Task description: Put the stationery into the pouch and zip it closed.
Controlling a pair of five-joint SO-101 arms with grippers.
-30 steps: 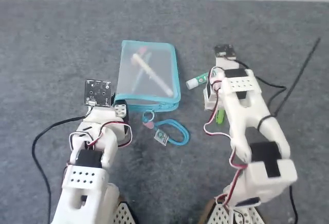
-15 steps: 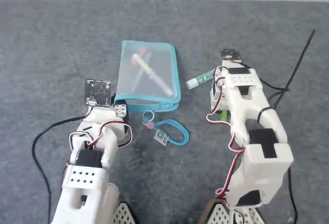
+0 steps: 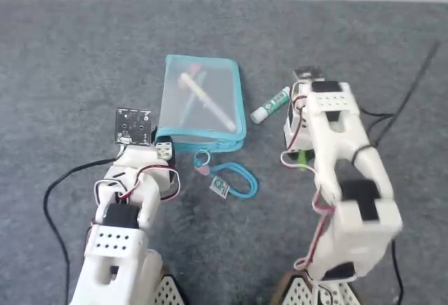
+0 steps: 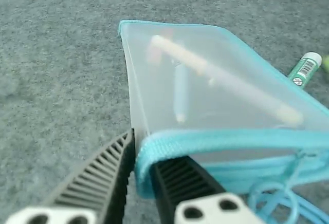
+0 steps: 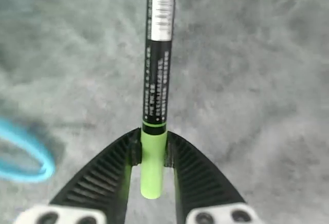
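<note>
**Fig. 1.** High view with 2 wrist views. The translucent pouch (image 3: 203,102), edged by a blue zip, lies flat on the grey worktop (image 3: 70,60) ahead of the left arm, and pens (image 4: 221,77) show through its side. The left gripper (image 4: 143,152) has its fingers clamped on the pouch's near left corner, at the zip edge. The right gripper (image 5: 153,142), apart from the pouch, has its fingers clamped on the light-green end of a marker (image 5: 157,70). A blue strap loop (image 3: 238,179) lies just beside the pouch's near edge.
</note>
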